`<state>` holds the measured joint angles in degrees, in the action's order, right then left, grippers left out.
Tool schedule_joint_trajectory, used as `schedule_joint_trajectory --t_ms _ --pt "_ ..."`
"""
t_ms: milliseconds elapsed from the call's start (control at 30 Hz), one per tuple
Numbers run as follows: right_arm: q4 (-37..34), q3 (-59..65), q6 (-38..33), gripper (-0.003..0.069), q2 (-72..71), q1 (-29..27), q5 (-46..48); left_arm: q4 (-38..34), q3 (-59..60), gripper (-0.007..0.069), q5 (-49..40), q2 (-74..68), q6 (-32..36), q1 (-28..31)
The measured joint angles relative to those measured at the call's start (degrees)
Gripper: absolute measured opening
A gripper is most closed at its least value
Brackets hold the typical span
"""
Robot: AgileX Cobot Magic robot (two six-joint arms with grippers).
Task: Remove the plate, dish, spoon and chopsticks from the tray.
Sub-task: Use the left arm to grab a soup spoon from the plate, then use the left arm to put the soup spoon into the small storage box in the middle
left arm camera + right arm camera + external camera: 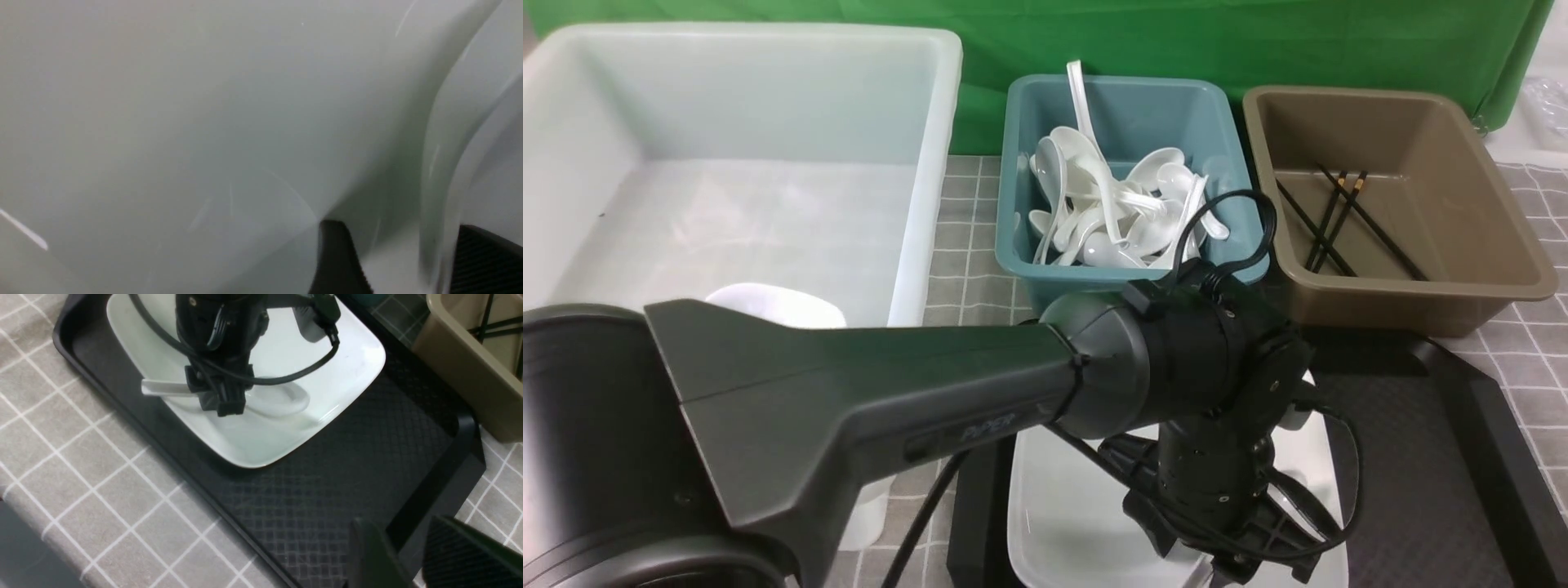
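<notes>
My L gripper (pixel 222 404) sat over the spoon (pixel 282 401) on the plate (pixel 347 369) — handle one side, bowl the other; clamped or not, couldn't tell. R gripper (pixel 412 561) apart, farther off.

Bright, even light; soft shadows. Left wrist view v. blurry; glare on plate (pixel 351 363).

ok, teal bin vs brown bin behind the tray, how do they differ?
Contents: the teal bin holds a heap of white spoons; the brown bin holds a few black chopsticks. Fill: the teal bin's floor is mostly buried, the brown bin's mostly bare. Position: the teal bin stands left of the brown bin. Shared: both are open rimmed rectangular bins on the checked cloth beyond the tray.
</notes>
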<state>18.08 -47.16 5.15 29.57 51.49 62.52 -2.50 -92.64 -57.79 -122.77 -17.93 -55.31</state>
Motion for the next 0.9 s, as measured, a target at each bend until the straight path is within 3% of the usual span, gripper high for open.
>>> schedule_joint_trajectory --t_ms 133,167,233,467,567,733,900 --pt "0.00 0.00 0.00 0.0237 0.00 0.00 0.00 -0.18 -0.11 0.0248 -0.42 -0.11 0.24 0.00" --pt "0.00 0.00 0.00 0.0237 0.00 0.00 0.28 -0.79 -0.14 0.0170 -0.74 -0.11 1.32 -0.11" --pt "0.00 0.00 0.00 0.0237 0.00 0.00 0.70 -1.22 -0.14 0.0106 -1.17 0.14 1.59 -0.33" --pt "0.00 0.00 0.00 0.0237 0.00 0.00 1.05 0.66 -2.76 0.0108 -3.13 4.34 1.71 -1.34" --pt "0.00 0.00 0.10 0.0237 0.00 0.00 1.05 6.76 -8.81 0.0108 -2.16 8.82 2.31 -0.08" --pt "-1.00 0.00 3.30 0.0237 0.00 0.00 1.05 11.93 -17.96 0.0108 4.98 8.33 7.35 9.54" --pt "-6.29 0.00 4.95 0.0237 0.00 0.00 1.05 6.83 -23.66 0.0119 11.64 0.72 16.11 20.03"
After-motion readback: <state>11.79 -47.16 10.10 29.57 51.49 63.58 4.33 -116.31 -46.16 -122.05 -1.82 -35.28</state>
